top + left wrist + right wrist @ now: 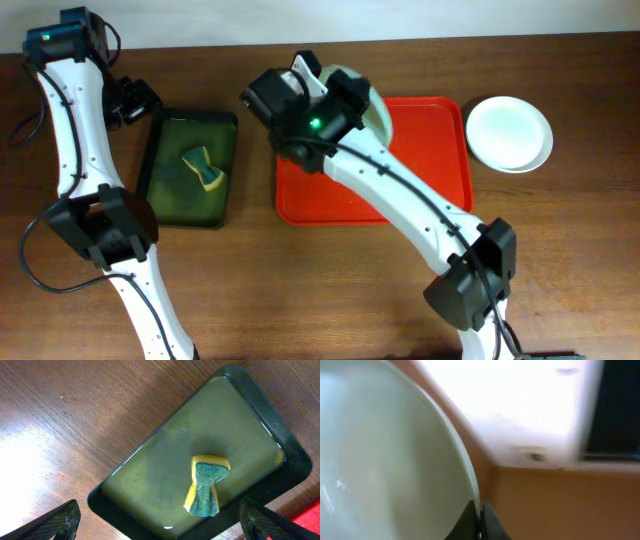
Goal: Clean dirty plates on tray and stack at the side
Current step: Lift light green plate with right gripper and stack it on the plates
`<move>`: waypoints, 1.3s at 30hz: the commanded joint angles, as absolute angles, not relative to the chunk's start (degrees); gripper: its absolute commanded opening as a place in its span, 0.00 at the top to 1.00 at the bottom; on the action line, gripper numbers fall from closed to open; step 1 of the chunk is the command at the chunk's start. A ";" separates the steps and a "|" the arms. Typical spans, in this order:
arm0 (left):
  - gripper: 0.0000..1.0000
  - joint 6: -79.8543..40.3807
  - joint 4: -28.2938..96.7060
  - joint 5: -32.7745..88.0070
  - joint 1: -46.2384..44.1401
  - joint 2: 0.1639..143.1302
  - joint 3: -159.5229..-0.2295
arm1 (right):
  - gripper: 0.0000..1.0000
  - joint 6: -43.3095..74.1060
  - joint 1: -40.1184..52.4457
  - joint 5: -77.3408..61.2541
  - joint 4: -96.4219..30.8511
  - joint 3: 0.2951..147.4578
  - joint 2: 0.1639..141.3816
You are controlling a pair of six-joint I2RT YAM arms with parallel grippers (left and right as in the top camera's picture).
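Pinching glossy pale-grn plate [395,460] rim, R fingers [493,528].

Robot lab: wooden table [300,290], twin arms [400,190]

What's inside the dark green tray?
One yellow-green sponge, pinched at the middle, lies in what looks like shallow liquid in the dark green tray. The floor under the sponge is covered.

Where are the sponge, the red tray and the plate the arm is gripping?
sponge [205,487]: left wrist view, on its green scrubbing face.
red tray [340,205]: overhead view, on a bare part of its floor.
gripped plate [385,460]: right wrist view, on its pale inner surface.
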State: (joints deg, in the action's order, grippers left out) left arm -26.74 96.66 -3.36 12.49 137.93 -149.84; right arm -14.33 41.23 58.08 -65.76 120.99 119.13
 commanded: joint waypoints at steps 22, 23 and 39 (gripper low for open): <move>0.01 -26.02 96.71 -3.18 12.53 137.82 -150.30 | 0.96 3.92 -29.32 -12.40 -41.45 95.24 119.66; 0.01 -26.04 96.73 -3.16 12.53 137.82 -150.30 | 0.86 3.92 -28.91 -12.23 -41.06 95.24 119.66; 0.01 -26.04 96.73 -3.16 12.53 137.82 -150.30 | 0.02 8.05 -21.82 -12.12 -72.69 85.12 76.77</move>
